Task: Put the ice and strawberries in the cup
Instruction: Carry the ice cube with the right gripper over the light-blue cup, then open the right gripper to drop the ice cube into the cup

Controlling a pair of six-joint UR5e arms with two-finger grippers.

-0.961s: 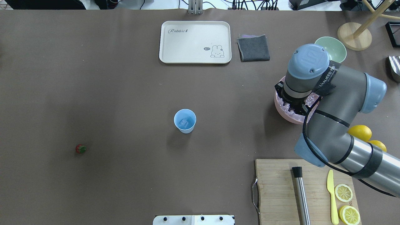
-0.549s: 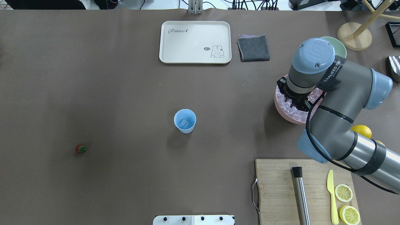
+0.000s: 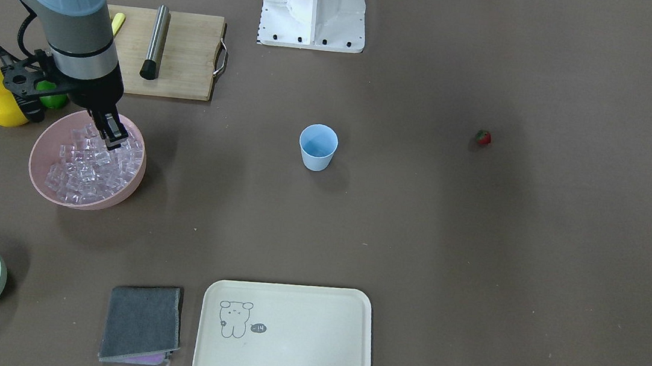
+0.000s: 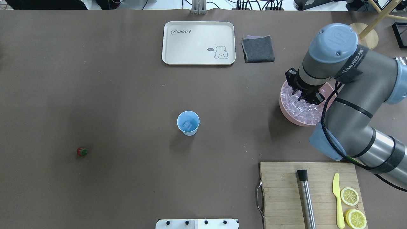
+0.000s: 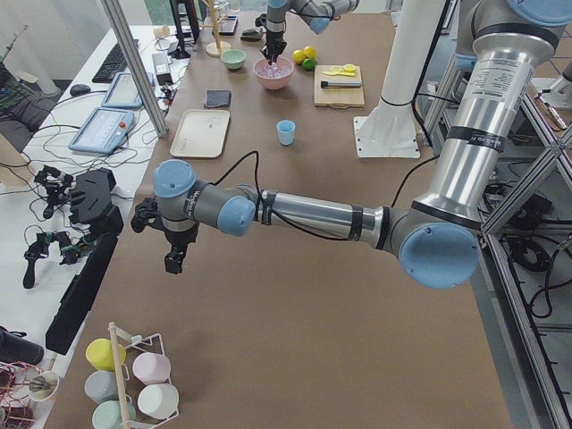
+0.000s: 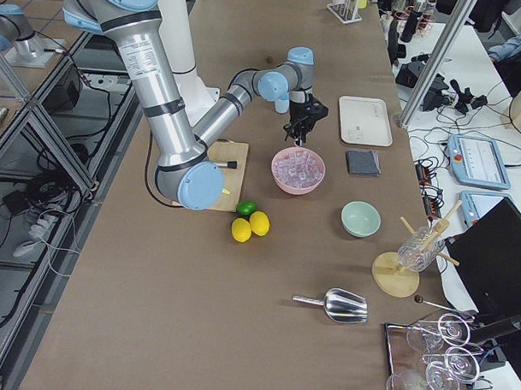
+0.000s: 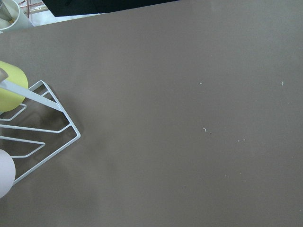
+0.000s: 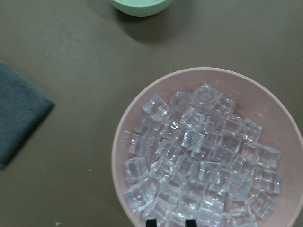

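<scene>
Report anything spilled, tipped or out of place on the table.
Nothing stands out. The ice sits in the pink bowl, with some in the upright cup, none on the table. The strawberry lies alone, apart from both.

We note right arm [image 4: 349, 92], grey with blue joint caps, reaching from robot-side edge toward right end of brown-covered table [image 4: 127, 79]. Elbow folded, last link upright, wrist turned straight down. Our black two-finger right gripper [image 3: 112, 131] points down, low over surface. In wrist view its fingertips [image 8: 150, 222] stand narrowly apart.

Our left arm [image 5: 313, 214], same grey and blue, lies stretched long and low toward table's left end, wrist bent down. Black left gripper [image 5: 172, 264] hangs above surface there. Fingers parted or closed: we cannot tell.
</scene>
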